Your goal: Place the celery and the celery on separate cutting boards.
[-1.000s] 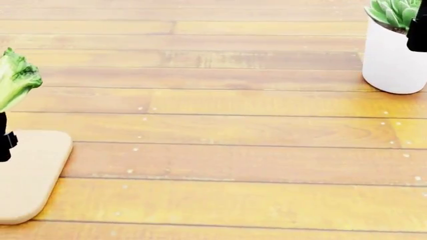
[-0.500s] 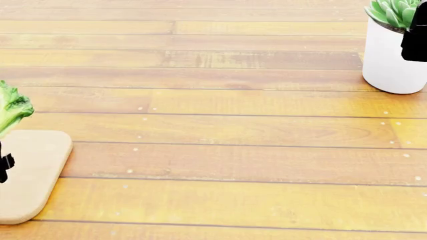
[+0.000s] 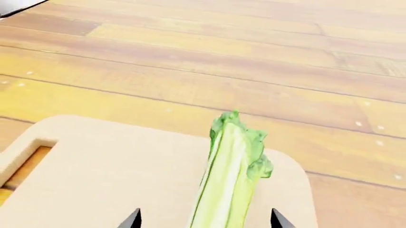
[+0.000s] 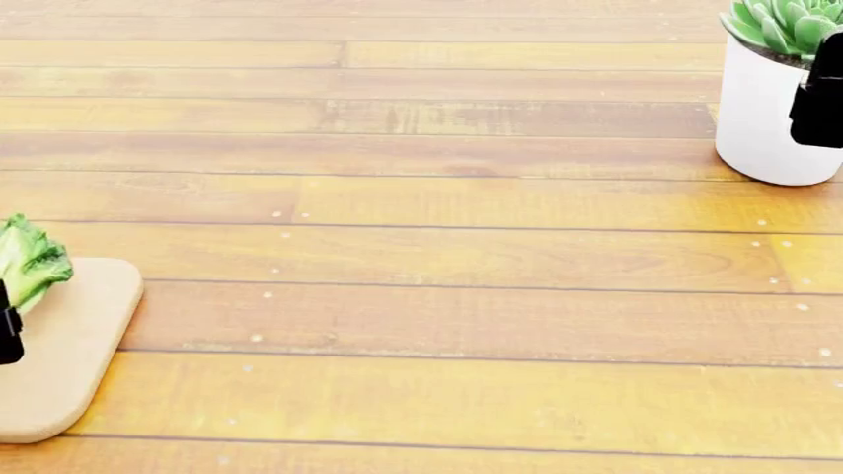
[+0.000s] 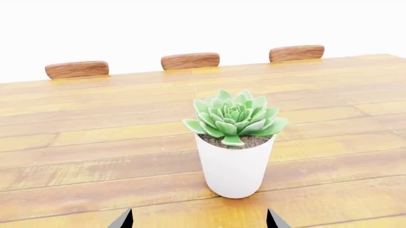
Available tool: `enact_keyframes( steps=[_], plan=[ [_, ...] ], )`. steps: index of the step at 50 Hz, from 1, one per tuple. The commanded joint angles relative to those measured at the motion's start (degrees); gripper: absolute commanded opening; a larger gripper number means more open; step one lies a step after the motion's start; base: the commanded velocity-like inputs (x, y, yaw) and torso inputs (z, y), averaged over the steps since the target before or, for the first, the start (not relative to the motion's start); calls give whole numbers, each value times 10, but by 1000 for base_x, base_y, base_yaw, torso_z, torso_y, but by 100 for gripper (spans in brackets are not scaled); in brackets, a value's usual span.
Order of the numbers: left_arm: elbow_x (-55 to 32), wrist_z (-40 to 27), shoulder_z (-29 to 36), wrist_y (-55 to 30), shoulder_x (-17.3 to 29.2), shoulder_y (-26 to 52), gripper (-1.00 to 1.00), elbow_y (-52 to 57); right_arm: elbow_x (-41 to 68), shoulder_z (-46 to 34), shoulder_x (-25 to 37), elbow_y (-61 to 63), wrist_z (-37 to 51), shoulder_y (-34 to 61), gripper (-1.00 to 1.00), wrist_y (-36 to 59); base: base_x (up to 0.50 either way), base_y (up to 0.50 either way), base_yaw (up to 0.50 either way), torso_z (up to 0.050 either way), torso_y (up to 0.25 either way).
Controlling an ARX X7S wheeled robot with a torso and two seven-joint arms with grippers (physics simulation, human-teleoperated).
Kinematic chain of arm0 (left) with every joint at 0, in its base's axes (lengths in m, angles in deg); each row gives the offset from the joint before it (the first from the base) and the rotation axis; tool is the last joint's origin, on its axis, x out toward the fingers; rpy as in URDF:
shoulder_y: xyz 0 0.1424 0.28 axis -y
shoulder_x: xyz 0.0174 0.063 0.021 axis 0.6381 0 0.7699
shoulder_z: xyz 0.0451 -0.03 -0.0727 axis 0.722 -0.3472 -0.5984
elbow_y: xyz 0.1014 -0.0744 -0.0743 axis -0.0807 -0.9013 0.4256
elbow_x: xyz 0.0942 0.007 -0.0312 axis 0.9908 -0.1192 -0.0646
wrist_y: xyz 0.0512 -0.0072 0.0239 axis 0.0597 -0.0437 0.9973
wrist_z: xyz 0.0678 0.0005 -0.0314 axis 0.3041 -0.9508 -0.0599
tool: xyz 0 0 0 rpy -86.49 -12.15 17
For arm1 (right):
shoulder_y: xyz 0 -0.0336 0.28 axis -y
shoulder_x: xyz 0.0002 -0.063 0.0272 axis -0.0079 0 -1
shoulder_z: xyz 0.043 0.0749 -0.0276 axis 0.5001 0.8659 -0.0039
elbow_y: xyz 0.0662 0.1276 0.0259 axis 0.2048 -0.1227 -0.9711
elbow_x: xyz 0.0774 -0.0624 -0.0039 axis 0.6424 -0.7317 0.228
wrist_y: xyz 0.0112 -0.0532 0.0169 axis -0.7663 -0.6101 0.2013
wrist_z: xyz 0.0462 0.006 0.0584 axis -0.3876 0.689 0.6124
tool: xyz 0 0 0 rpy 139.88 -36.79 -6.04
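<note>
Backing the left gripper away from the celery on the tan cutting board is the step in hand, by my judgement, and it will go best if the left gripper draws back slowly until the fingers are clear of the stalk. A nudge from the fingers could let it roll off the near corner. The bunch sits between the two dark fingertips, which stand open, with a gap on both sides of it. From the fingers it runs forward over the board, with its leafy end just short of the rounded corner.

The stalks are pale green and ribbed, pressed close together, and end in darker crinkled leaves. In the head view only that leafy tip shows at the edge.

The right gripper hangs empty, fingers spread, with the potted succulent ahead of them on the wooden table.
</note>
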Motion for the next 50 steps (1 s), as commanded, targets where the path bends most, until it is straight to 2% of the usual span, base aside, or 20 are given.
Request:
enact_keyframes(
  steps=[1, 10, 15, 16, 19, 24, 31, 37, 41, 42, 50],
  plan=[
    [-21, -20, -11, -14, 6, 17, 100, 28, 3, 1, 1, 2, 1, 0, 100, 5, 0, 0, 0, 0, 0],
    [-101, -78, -37, -70, 21, 81, 100, 99, 1, -1, -9, -10, 4, -7, 100, -11, 0, 0, 0, 0, 0],
    [-163, -115, -52, -112, 44, 153, 100, 109, 6, 2, -6, -2, 2, -4, 100, -3, 0, 0, 0, 0, 0],
    [-176, -118, -47, -125, 44, 191, 100, 90, 9, 10, -5, 3, 2, 0, 100, -1, 0, 0, 0, 0, 0],
    [-155, -97, -21, -129, 23, 257, 100, 49, 17, 29, -12, 3, 5, 23, 100, 1, 0, 0, 0, 0, 3],
    [-104, -51, 45, -149, -14, 385, 100, -38, 13, -7, -21, -25, -2, 98, 100, 2, 0, 0, 0, 0, 0],
    [-60, -15, 92, -147, -64, 490, 100, -112, 4, -32, -44, -98, -7, 211, 100, -12, 0, 0, 0, 0, 0],
    [-21, 22, 127, -139, -98, 585, 100, -191, 3, -43, -46, -112, -11, 238, 100, -11, 0, 0, 0, 0, 0],
    [5, 50, 144, -120, -124, 626, 100, -247, -1, -54, -45, -129, -18, 269, 100, -21, 0, 0, 0, 0, 0],
    [13, 60, 149, -110, -133, 639, 100, -263, -8, -67, -53, -156, -19, 304, 100, -26, 0, 0, 0, 0, 0],
    [40, 89, 177, -101, -151, 680, 100, -310, -15, -75, -64, -205, -25, 340, 100, -60, 0, 0, 0, 0, 0]
  ],
)
